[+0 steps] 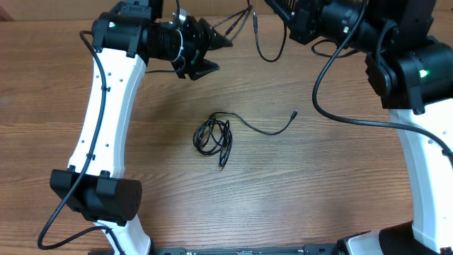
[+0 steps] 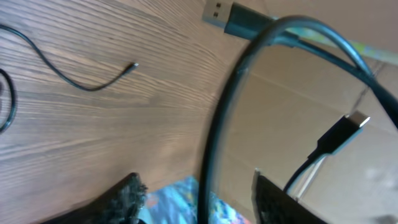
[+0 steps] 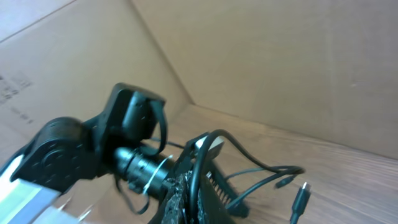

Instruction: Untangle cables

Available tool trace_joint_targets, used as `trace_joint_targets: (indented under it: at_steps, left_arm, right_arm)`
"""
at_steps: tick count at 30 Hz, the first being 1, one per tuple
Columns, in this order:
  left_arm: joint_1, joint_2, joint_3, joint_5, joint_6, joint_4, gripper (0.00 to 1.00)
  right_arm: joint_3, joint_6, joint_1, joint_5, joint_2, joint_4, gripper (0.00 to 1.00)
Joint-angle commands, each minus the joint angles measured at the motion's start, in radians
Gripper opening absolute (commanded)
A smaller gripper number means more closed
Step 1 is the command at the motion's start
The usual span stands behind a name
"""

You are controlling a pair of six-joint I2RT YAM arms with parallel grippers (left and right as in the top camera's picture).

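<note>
A small coil of thin black cables lies mid-table, with one strand trailing right to a plug tip. That strand also shows in the left wrist view. Other black cables stretch in the air near the far edge, between my two grippers. My right gripper is shut on one of these cables; in the overhead view it sits at the top edge. My left gripper is open, and a raised cable passes untouched between its fingers. A USB plug and a smaller plug dangle beyond.
A brown cardboard wall stands behind the table's far edge. Thick black wiring loops in the air along the right arm, over its white link. The left arm's white link crosses the left side.
</note>
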Motion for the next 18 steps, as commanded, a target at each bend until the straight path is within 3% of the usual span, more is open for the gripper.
trace_joint_targets:
  at_steps: [1, 7, 14, 18]
  left_arm:
    - [0.000, -0.023, 0.010, -0.100, 0.040, -0.017, 0.44]
    - [0.001, -0.023, 0.010, -0.418, 0.116, -0.092, 0.34]
    - [0.002, -0.023, 0.010, -0.706, 0.190, -0.162, 0.06]
    - [0.013, -0.023, 0.010, -0.849, 0.243, -0.174, 0.04]
  right_arm:
    - [0.003, -0.009, 0.005, 0.087, 0.002, 0.015, 0.04]
    - [0.003, -0.003, 0.005, 0.206, 0.002, 0.004, 0.04]
    - [0.003, 0.000, 0.004, 0.439, 0.004, -0.068, 0.04]
    - [0.002, 0.002, 0.004, 0.642, 0.014, -0.116, 0.04]
